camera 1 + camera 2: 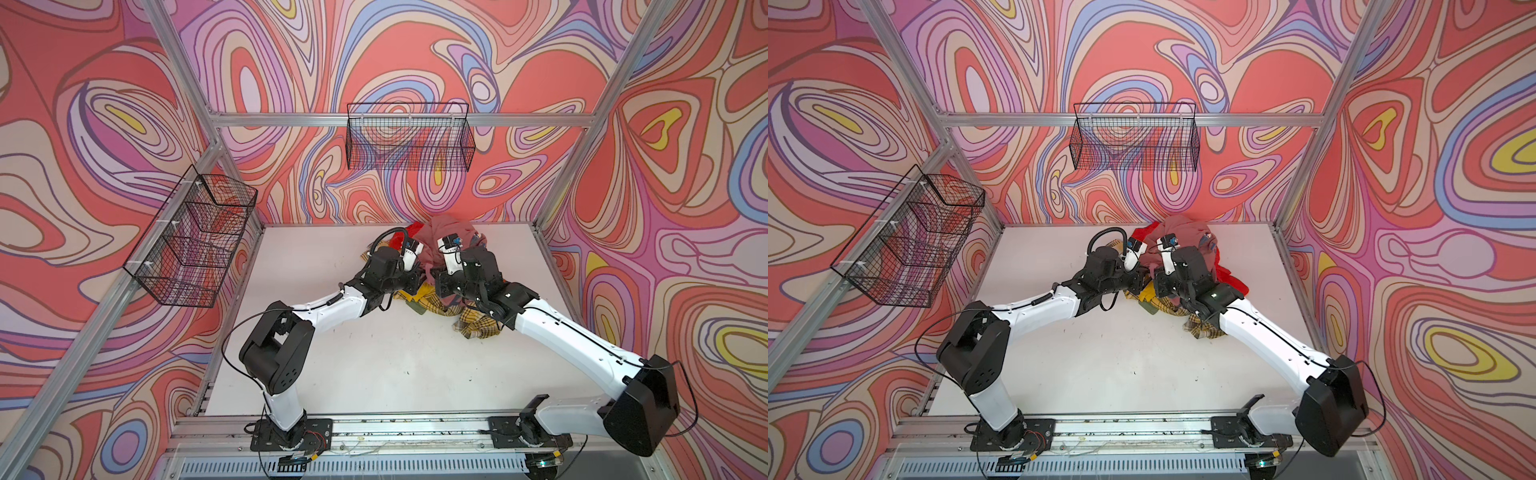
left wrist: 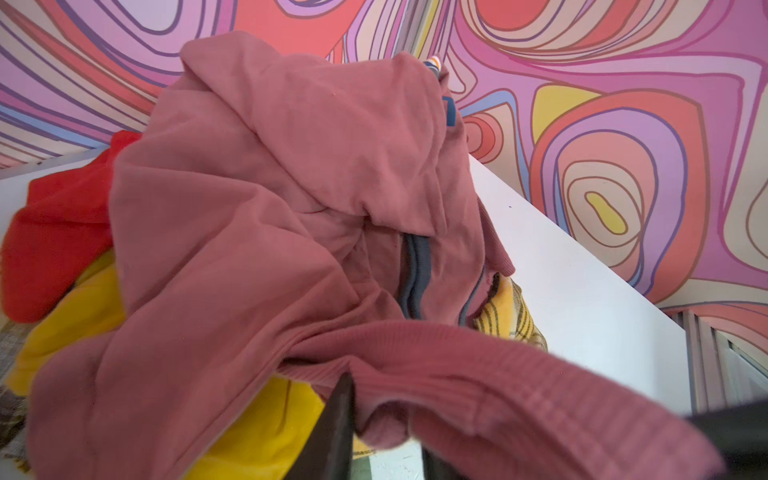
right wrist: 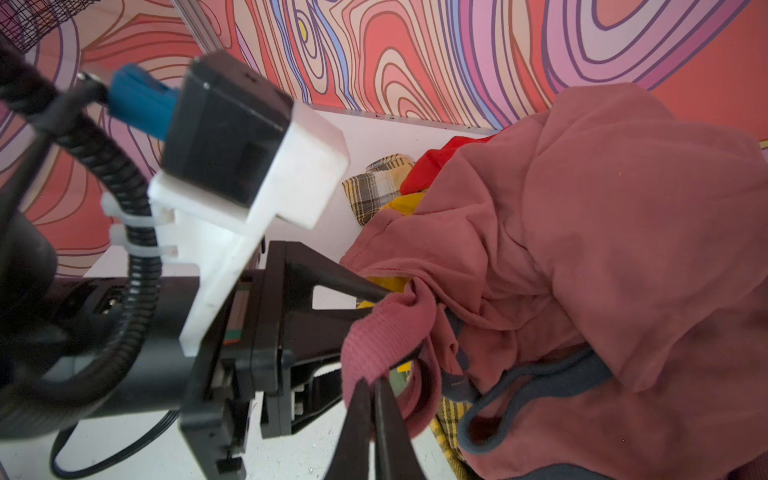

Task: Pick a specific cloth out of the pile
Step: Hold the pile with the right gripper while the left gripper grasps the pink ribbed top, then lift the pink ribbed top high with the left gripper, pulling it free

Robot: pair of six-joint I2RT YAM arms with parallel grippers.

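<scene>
Both top views show the pile [image 1: 451, 237] heaped at the far side of the white table [image 1: 332, 353]. Left wrist: the dusty-pink ribbed cloth [image 2: 478, 374] runs through the left gripper [image 2: 386, 434], jaws part-spread; whether they pinch it, I cannot tell. Right wrist: the right gripper [image 3: 372, 384], jaws pressed together, pinches that cloth at the pile's edge.

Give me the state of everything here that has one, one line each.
right gripper: shut on the pink ribbed fabric.
left gripper: fingers either side of that fabric; grip unclear.
pile: heaped near the back wall.
grey-trimmed pink garment: crumpled on top.
red garment: partly buried.
plaid cloth: crumpled at the pile's near edge.
back basket: hanging, empty.
</scene>
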